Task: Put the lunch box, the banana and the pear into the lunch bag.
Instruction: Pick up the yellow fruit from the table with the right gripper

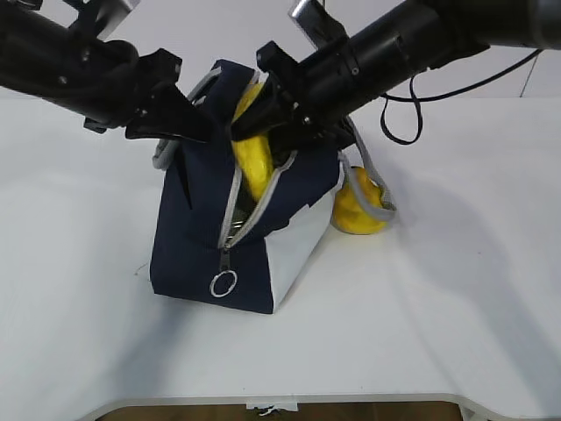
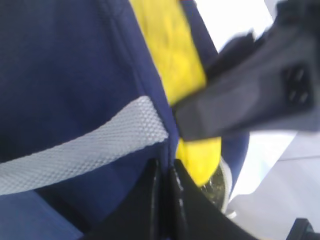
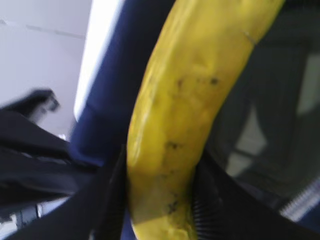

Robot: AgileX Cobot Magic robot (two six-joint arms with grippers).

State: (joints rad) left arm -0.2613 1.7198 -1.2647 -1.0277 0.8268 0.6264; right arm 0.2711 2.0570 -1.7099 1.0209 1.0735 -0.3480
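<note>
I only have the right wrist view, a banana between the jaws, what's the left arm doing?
Observer: The left gripper is shut on the lunch bag's edge, holding its mouth open.
Operator: Is the banana inside yet?
Observer: Partly. The banana stands in the open zipper with its top still above the rim, held by the right gripper.
Operator: Where's the pear?
Observer: The pear lies on the table just right of the bag, under a grey handle.
</note>
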